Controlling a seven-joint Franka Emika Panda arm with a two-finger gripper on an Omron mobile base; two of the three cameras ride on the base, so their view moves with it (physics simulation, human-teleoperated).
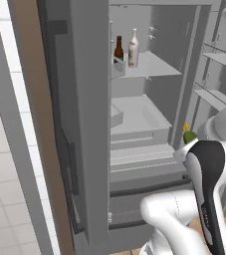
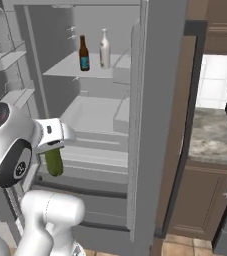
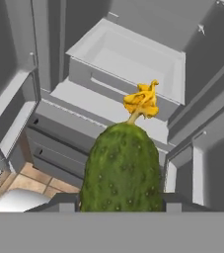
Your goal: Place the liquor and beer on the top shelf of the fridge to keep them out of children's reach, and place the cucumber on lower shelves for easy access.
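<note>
Looking from the left base view: we see the fridge [image 1: 89, 124] with its door open and its light grey interior facing us.
Top shelf [image 1: 157, 67]: we find the beer [image 1: 118, 50] and the liquor [image 1: 133, 48] standing upright on it, just beside each other, the beer to the left.
Lower shelves [image 1: 134, 112]: bare grey panels beneath, with drawers under them.
Cucumber [image 1: 189, 135]: we see its green end with a yellow flower poking above the white arm, in front of the fridge's lower right part.

Right base view, fridge: open, its grey door edge on the right and a brown cabinet [image 2: 205, 200] beyond it.
Bottles: the beer stands left of the liquor on the top shelf, both upright.
Cucumber: hangs roughly upright from the gripper [image 2: 52, 146], in front of the drawers, apart from every shelf.

Hand view, jaws: we see them pinching the cucumber around its middle, one dark tip at each side.
Cucumber tip: the yellow flower points toward a lower shelf and a pale open drawer [image 3: 128, 59].
</note>
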